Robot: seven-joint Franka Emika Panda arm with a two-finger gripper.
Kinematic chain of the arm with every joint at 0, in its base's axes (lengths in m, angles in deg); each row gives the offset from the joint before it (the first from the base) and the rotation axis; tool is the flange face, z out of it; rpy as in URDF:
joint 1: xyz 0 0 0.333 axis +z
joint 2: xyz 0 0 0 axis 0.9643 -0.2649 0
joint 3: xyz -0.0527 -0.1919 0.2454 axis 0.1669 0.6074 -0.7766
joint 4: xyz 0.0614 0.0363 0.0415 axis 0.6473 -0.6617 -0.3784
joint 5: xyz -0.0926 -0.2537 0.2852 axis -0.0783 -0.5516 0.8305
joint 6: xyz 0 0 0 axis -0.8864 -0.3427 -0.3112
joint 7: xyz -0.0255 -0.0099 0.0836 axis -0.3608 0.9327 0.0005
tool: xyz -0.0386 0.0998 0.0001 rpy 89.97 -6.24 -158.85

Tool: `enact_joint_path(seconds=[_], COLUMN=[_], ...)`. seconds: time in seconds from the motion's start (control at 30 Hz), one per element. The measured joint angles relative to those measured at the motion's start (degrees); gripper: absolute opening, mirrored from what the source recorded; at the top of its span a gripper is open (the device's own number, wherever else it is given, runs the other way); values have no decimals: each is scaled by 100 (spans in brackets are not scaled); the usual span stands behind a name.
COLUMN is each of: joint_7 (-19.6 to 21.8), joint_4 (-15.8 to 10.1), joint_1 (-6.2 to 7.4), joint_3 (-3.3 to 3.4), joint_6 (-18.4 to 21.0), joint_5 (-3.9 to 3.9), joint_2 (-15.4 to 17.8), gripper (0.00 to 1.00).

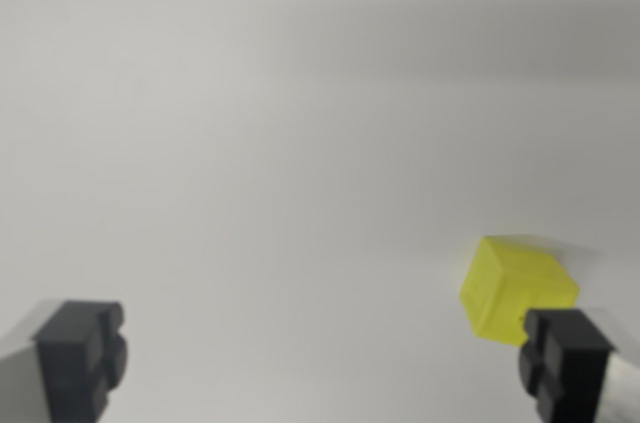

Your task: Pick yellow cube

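The pale worktop (300, 143) lies bare across the left, the middle and the far part of the scene, giving open passage there. The only obstacle is the yellow cube (515, 288), near right, just beside the right fingertip (565, 358) of the wide-spread end effector (320, 353).

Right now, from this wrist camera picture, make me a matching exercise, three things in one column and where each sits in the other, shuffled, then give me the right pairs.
Column one:
1. small yellow plastic cube
2. black finger of the hand on the wrist view's left
3. black finger on the wrist view's right

Column two:
A. bottom left corner of the view, nothing near it on the plain white surface
B. lower right, lying on the white surface
C. bottom right corner, its top overlapping the cube's lower edge

Pairs: 1-B, 2-A, 3-C. The hand is open, and the cube lies off its centre, toward the finger on the right.
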State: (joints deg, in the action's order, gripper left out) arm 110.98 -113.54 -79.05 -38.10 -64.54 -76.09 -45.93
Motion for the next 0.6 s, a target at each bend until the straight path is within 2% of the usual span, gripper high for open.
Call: enact_joint_path(seconds=[0.6], joint_7=[-43], joint_4=[-809], joint_1=[-313], joint_3=[0], joint_6=[-806], joint_5=[-14], joint_2=[39], gripper=[100])
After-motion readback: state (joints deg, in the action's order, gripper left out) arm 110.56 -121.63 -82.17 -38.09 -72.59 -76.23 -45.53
